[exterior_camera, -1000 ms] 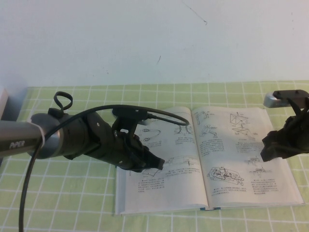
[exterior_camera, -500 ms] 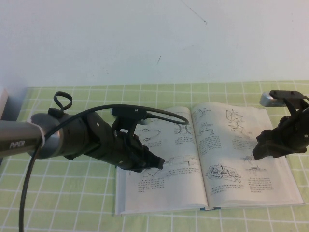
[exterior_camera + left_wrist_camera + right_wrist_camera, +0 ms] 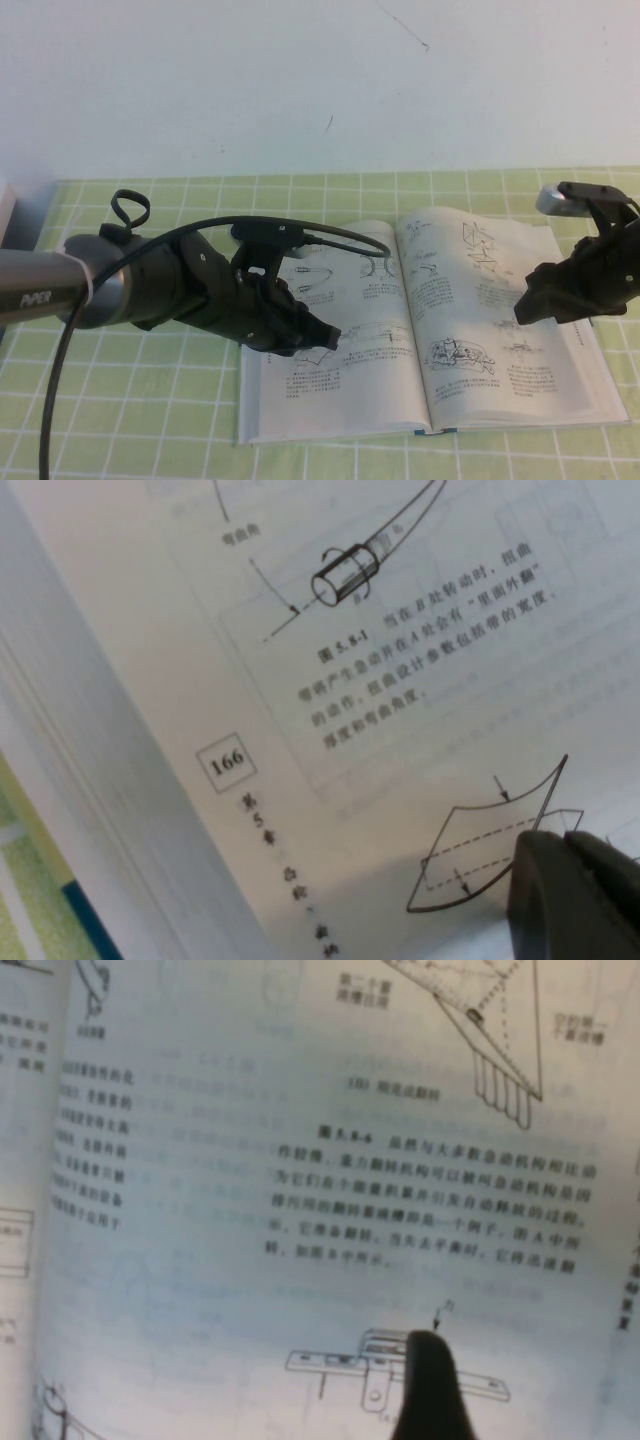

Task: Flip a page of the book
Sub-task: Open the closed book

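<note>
Green checked cloth (image 3: 150,400) under open book (image 3: 400,350); left gripper (image 3: 325,340) fingers clenched on left page, right gripper (image 3: 530,305) fingers spread over right page (image 3: 500,340).

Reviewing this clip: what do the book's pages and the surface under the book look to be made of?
The book: its pages look like thin matte off-white paper, printed with black line drawings and bowing near the spine. The table cover: seemingly a soft cloth or mat, green with a white grid; the material is uncertain. Left gripper rests on the left-hand page; right gripper is over the right-hand one.
</note>
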### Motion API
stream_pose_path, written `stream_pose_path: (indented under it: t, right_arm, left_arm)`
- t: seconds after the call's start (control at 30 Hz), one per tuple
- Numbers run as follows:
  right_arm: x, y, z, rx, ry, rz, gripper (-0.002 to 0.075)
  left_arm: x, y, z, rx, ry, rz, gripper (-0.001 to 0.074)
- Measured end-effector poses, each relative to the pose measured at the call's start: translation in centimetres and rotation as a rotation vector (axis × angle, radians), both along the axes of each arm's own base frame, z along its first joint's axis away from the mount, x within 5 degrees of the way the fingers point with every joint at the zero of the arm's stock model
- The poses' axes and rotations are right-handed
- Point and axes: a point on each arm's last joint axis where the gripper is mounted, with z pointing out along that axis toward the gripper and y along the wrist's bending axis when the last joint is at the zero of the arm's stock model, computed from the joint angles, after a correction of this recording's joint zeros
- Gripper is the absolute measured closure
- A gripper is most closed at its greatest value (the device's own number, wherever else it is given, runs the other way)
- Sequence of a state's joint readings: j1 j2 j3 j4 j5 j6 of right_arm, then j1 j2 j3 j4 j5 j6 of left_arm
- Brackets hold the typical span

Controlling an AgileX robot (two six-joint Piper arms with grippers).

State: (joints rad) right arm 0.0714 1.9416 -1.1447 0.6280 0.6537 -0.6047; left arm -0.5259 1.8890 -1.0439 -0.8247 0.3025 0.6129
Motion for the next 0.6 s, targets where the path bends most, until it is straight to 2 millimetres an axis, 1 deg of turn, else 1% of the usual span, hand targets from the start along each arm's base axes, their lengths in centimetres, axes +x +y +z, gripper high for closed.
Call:
stream_pose_path:
  t: [0.4, 0.6]
  right_arm:
    - [-0.12, 0.77, 0.37, 0.102, 0.026, -0.022, 0.0288]
    - [-0.04, 0.93, 0.49, 0.124, 0.018, -0.024, 0.0288]
  left_arm:
    - [0.00, -0.01, 0.01, -0.002, 0.001, 0.003, 0.0738]
    - [0.00, -0.01, 0.01, -0.002, 0.001, 0.003, 0.0738]
